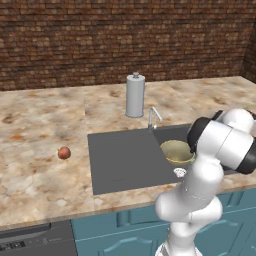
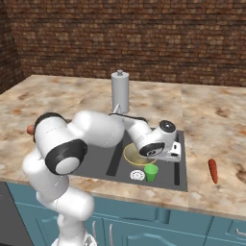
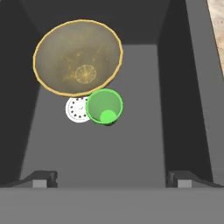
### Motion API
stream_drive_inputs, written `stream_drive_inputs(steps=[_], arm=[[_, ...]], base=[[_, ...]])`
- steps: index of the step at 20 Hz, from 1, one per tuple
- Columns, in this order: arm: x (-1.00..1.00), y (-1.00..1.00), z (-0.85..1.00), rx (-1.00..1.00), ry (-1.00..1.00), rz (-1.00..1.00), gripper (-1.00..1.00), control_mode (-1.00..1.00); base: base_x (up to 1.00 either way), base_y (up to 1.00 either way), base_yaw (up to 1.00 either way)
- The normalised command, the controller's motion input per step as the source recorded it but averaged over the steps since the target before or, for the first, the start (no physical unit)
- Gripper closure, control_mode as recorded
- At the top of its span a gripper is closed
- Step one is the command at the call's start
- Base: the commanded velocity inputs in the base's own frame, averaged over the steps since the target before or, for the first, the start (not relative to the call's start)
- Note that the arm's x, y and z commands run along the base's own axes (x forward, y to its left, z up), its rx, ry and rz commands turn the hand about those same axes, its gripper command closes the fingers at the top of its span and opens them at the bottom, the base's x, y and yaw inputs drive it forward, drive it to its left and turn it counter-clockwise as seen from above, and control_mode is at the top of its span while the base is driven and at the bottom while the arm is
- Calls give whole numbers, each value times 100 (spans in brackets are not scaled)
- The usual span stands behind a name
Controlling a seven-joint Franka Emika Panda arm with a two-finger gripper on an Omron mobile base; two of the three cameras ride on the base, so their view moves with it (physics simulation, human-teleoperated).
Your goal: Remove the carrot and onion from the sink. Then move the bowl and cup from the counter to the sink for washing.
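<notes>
The end effector (image 3: pixel 112 179) hangs released, jaws wide, over the sink (image 3: pixel 183 87) basin. In the hand view the bowl (image 3: pixel 78 57) lies at 11 o'clock, the green cup (image 3: pixel 104 106) stands upright at centre, overlapping the white drain (image 3: pixel 75 109). The onion (image 1: pixel 64 152) rests on the table (image 1: pixel 40 130) at the sink's 9 o'clock; the carrot (image 2: pixel 213 171) lies at its 3 o'clock.

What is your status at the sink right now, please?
Hand open, empty, above sink. Bowl and cup in basin. Onion, carrot out on counter. Nothing obstructing.
</notes>
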Motion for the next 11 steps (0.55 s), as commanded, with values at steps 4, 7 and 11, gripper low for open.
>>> stream_drive_inputs(steps=[4, 7, 11], arm=[[-29, 0, 43, 0, 7, -6, -100, -100], [-30, 0, 42, 0, 8, -5, -100, -100], [-32, 0, 40, 0, 10, -6, -100, -100]], base=[[0, 0, 0], [0, 0, 0], [0, 0, 0]])
